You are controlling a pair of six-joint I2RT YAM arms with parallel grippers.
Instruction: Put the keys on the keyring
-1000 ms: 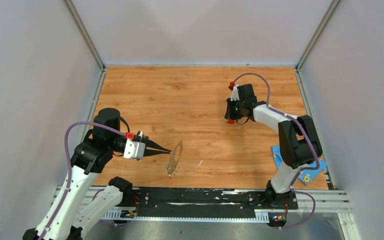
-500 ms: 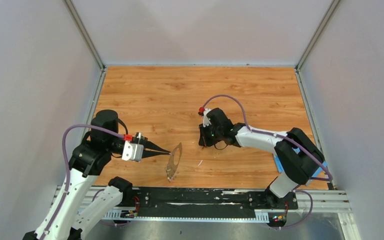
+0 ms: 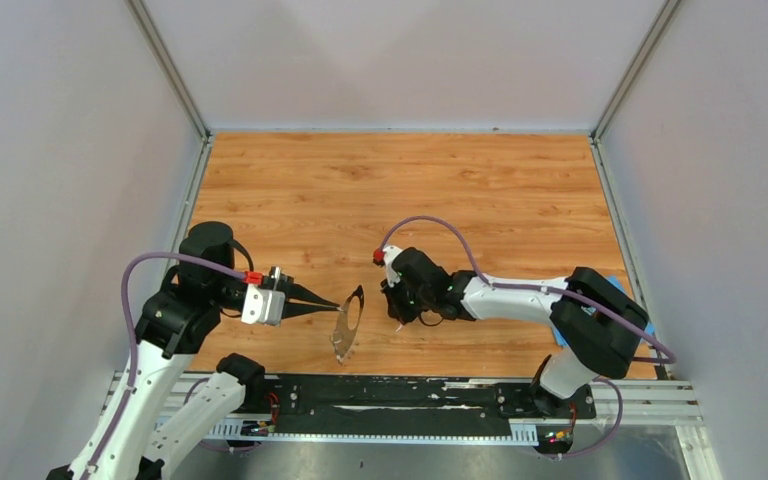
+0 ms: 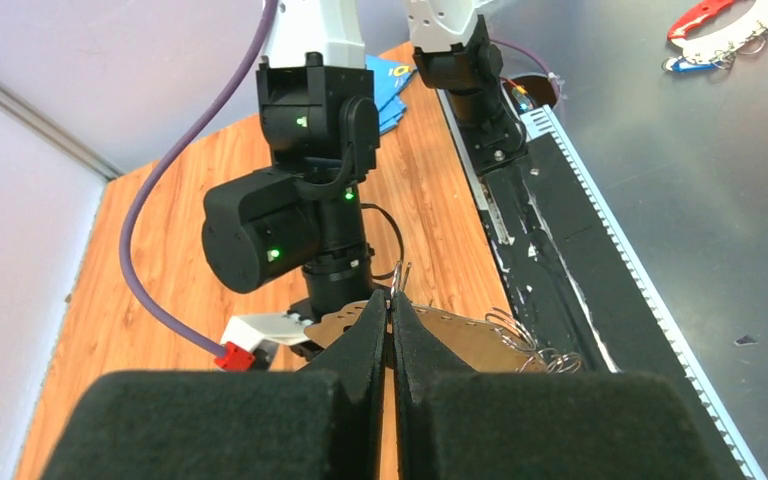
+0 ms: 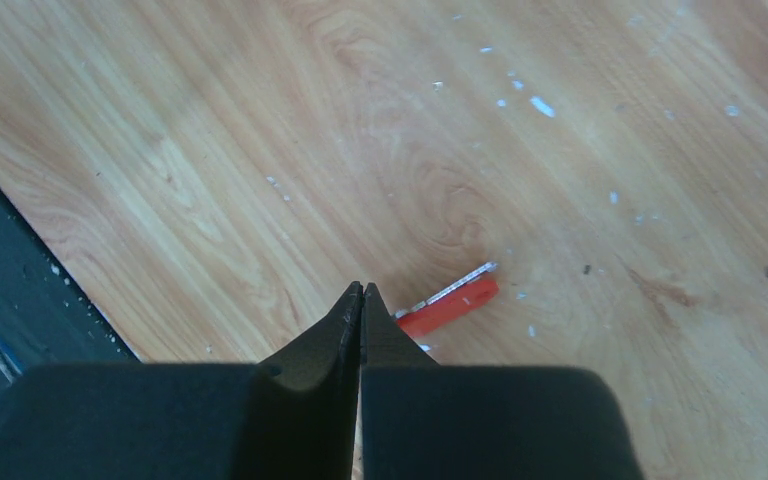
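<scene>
Two arms meet near the near edge of the bench [image 3: 410,180].

**Top view.** The left end effector [image 3: 338,304] is clenched on the rim of the keyring [image 3: 345,335]. The keyring is tilted on edge, left of the middle of the near edge, with its upper rim pinched at the fingertips. Whether its lower rim touches the wood cannot be told. The right end effector [image 3: 397,312] points down at the bench just right of the keyring and apart from it. Its fingers are hidden under the wrist in this view, so their closure cannot be read from above.

**Right wrist view.** Both black fingers are pressed together, clenched on nothing, with their tips close over the wood. The red key [image 5: 450,303] lies flat just beside the tips. It shows a red body with a pale metal strip along one edge. Whether it touches a finger cannot be told. This is the view that best shows the key, since from above it is only a small pale strip.

**Left wrist view.** The closed fingers hold the jagged rim of the keyring, seen almost edge-on. Thin wire loops [image 4: 520,345] hang at the ring's side, a detail lost from above. The right arm's wrist stands directly ahead. Beyond it, the blue cloth [image 4: 390,85] lies by the bench's right edge, where the top view shows it largely covered by the right arm.
</scene>
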